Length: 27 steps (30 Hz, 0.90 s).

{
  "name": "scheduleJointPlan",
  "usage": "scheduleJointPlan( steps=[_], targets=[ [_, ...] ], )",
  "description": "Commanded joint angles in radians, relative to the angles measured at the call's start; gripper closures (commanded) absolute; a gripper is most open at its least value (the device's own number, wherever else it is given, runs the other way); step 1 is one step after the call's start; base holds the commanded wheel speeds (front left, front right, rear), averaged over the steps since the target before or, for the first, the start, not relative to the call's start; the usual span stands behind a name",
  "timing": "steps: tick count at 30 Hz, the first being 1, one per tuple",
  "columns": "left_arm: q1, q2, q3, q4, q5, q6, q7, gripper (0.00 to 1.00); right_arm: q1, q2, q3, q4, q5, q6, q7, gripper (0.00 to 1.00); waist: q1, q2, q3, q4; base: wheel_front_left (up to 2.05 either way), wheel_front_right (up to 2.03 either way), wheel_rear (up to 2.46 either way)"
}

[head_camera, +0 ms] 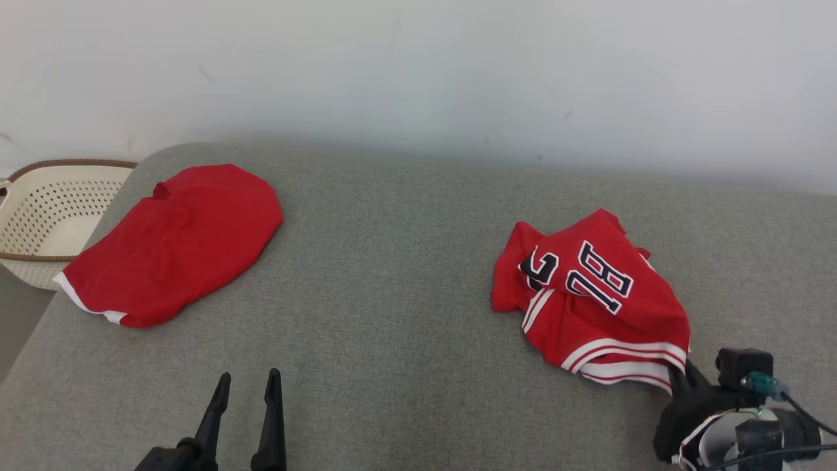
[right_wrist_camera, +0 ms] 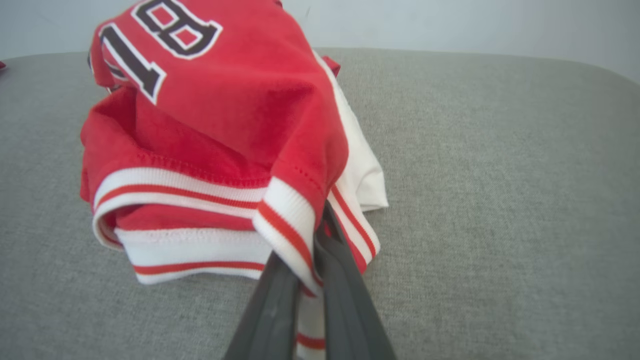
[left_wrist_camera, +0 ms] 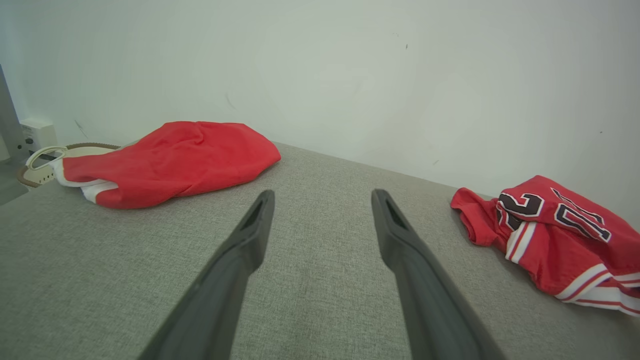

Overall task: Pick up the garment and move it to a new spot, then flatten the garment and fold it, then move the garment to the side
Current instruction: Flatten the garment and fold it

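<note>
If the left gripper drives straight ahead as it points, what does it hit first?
Likely nothing soon: the left gripper points over bare gray cushion toward the white wall. The plain red garment lies just left of that line; depth unclear.

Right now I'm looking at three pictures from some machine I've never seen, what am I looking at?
A two-armed robot faces a grey cushioned surface. One picture looks down from its head; the other two come from wrist cameras, looking along each claw's dark fingers. A plain red garment lies at the left, a crumpled red numbered jersey at the right, a cream perforated basket beyond the left edge. The left claw is open, holding nothing. The right claw is shut on the jersey's striped hem.
</note>
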Motion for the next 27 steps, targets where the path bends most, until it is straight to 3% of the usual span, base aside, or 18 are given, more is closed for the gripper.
scheduleJointPlan(
  steps=[1,10,18,19,20,21,27],
  targets=[
    [0.02,0.0,0.003,-0.002,-0.006,0.001,-0.004,0.0,-0.029,-0.02,0.0,-0.007,-0.001,0.0,-0.017,1.0,0.0001,0.0,-0.007,-0.011,0.0,0.0,0.0],
    [0.023,0.0,-0.008,0.0,-0.013,0.002,-0.004,0.0,-0.137,-0.122,-0.032,-0.066,-0.007,0.0,-0.024,1.0,0.0001,0.0,-0.019,-0.036,0.0,0.0,0.0],
    [0.026,0.0,-0.02,0.001,-0.022,0.004,-0.004,0.0,-0.126,-0.185,-0.057,-0.135,0.037,0.0,0.083,1.0,0.0001,0.0,-0.023,-0.033,0.0,0.0,0.0],
    [0.026,0.0,-0.02,0.001,-0.023,0.004,-0.004,0.0,-0.12,-0.19,-0.053,-0.137,0.046,0.0,0.097,0.83,0.0001,0.0,-0.023,-0.031,0.0,0.0,0.0],
    [0.026,0.0,-0.02,0.001,-0.024,0.005,-0.004,0.0,-0.114,-0.187,-0.053,-0.143,0.058,0.0,0.106,0.32,0.0001,0.0,-0.022,-0.03,0.0,0.0,0.0],
    [0.026,0.0,-0.019,0.001,-0.024,0.006,-0.004,0.0,-0.106,-0.179,-0.052,-0.152,0.066,0.0,0.114,0.0,0.0001,0.0,-0.022,-0.03,0.0,0.0,0.0],
    [0.03,0.0,-0.01,0.002,-0.018,0.007,-0.004,0.0,-0.059,-0.142,-0.042,-0.205,0.135,0.0,0.128,0.0,0.0001,0.0,-0.018,-0.036,0.0,0.0,0.0]
  ],
)
